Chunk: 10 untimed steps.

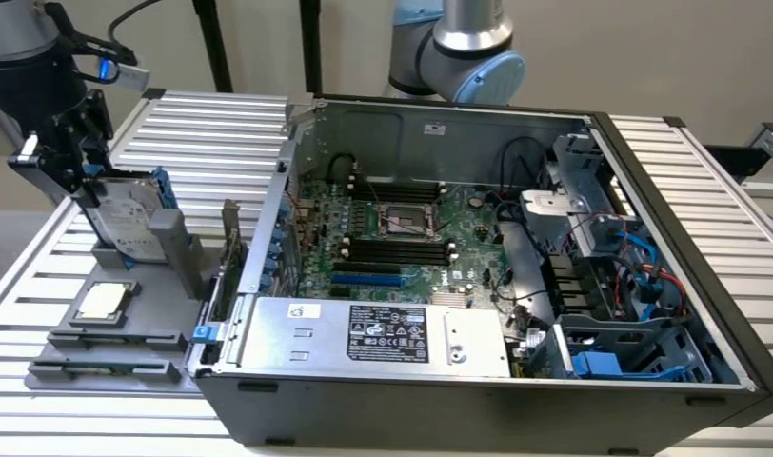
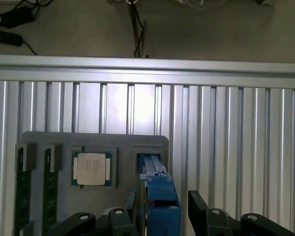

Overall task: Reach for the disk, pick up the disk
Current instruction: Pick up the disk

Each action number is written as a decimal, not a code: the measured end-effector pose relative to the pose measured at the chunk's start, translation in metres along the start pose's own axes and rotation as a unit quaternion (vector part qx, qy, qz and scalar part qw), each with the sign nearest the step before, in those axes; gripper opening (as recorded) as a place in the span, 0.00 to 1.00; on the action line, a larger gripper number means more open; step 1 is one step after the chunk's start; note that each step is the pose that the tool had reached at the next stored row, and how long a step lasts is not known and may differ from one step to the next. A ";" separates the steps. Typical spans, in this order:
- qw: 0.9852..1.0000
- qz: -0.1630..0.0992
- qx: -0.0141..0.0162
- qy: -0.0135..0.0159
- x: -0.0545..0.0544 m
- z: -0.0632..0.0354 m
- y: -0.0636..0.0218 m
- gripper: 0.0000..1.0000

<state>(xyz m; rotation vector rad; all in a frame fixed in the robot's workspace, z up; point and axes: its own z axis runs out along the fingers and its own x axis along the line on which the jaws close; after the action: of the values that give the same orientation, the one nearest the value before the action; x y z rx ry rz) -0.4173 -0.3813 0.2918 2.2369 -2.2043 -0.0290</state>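
Gripper [image 2: 162,194] astride the upright disk [image 1: 128,215], not yet clamped.
The fingers [image 2: 131,199] stand wide, one on either side of the disk, with a gap showing on one side; the disk stands on end in a slot of the grey fixture tray [image 2: 123,141], long axis vertical, blue bracket edge toward the wrist; a CPU chip [image 2: 92,168] sits just beside the slot, two memory modules [image 2: 50,191] beyond it; the open computer case [image 1: 488,405] stands near, on the exterior view's right.
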 end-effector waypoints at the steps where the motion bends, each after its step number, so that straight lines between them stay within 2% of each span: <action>1: 1.000 0.000 0.000 0.000 0.000 0.0000 0.0000 0.54; 10: 1.000 0.009 0.000 0.000 0.000 0.0006 -0.0002 0.54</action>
<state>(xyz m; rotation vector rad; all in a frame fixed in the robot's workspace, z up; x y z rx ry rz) -0.4171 -0.3813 0.2912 2.2166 -2.2249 -0.0287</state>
